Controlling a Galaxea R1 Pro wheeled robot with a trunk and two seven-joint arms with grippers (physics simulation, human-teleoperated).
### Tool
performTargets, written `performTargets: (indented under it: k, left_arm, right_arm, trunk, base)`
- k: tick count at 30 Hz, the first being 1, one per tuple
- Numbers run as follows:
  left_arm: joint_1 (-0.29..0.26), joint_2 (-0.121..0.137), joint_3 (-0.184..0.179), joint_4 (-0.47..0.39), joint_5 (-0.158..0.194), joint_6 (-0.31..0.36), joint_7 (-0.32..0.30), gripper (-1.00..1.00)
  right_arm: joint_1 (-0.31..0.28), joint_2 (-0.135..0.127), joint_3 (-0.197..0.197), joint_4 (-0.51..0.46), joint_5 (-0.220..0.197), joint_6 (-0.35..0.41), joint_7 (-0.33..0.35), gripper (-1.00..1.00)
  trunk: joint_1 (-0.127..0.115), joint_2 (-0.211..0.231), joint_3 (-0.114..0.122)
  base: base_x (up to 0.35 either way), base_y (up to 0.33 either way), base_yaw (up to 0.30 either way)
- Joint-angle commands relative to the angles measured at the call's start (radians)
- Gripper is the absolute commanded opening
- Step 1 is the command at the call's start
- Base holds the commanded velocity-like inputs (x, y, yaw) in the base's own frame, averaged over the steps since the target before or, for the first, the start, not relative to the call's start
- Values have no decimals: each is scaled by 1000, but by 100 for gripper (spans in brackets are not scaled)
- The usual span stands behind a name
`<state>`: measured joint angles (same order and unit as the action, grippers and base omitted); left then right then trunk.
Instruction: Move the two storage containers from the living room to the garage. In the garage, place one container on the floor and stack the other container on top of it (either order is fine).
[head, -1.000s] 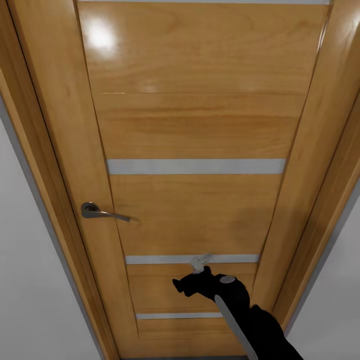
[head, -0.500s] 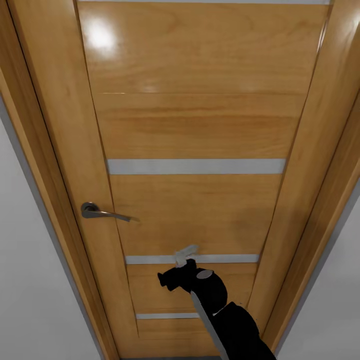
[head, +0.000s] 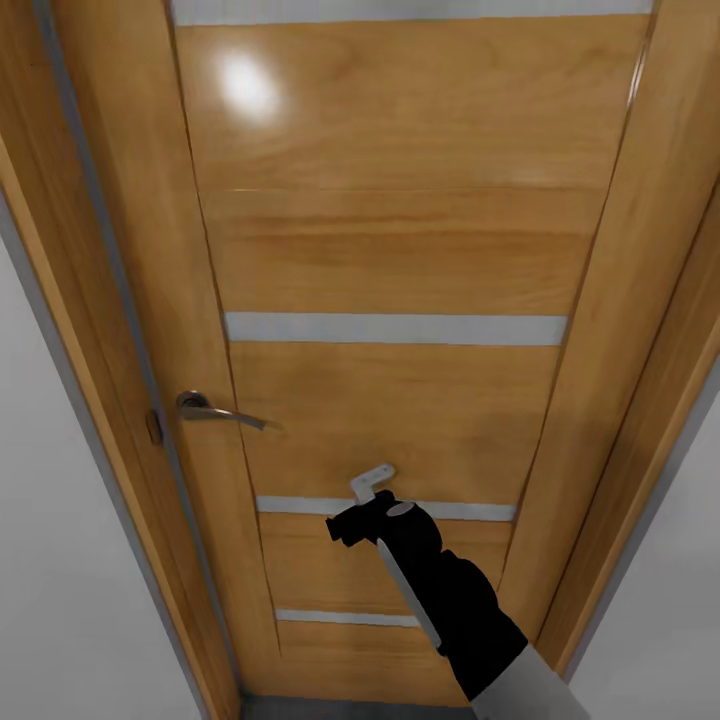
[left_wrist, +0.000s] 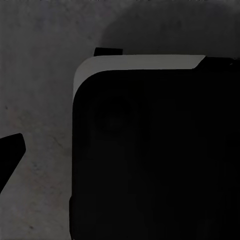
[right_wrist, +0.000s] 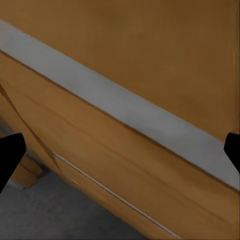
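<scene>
Light wooden door (head: 400, 250) with frosted strips and metal handle (head: 215, 412), white walls (head: 50, 560) beside

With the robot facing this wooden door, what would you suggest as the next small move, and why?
Probably keep pushing the right gripper forward against the door to open it wider. The wooden door looks barely ajar, and the gripper hangs low by a frosted glass strip, below and right of the handle. The right wrist view shows its fingertips wide apart over the door panel.
</scene>
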<state>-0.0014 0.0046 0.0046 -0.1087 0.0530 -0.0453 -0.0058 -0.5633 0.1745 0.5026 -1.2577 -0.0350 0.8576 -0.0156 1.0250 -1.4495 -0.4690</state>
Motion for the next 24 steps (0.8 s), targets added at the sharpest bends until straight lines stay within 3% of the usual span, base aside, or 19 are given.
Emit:
performTargets:
  k: [1, 9, 21, 24]
  left_arm:
    - [0, 0, 0, 0, 6, -2, -1, 100]
    - [0, 0, 0, 0, 5, -2, -1, 100]
    - [0, 0, 0, -2, 5, -2, -1, 100]
    - [0, 0, 0, -2, 5, -2, -1, 100]
  right_arm:
    - [-12, 0, 0, 20, 1, -5, -3, 100]
    - [-71, 0, 0, 130, 1, -44, -8, 100]
    - [-77, 0, 9, 39, 18, -9, -29, 100]
    - [-152, 0, 10, 45, 3, 25, -38, 100]
  trunk:
    - [0, -1, -1]
    - [0, -1, -1]
    - [0, -1, -1]
    - [0, -1, -1]
  base:
    - [0, 0, 0]
    - [0, 0, 0]
    - [0, 0, 0]
    - [0, 0, 0]
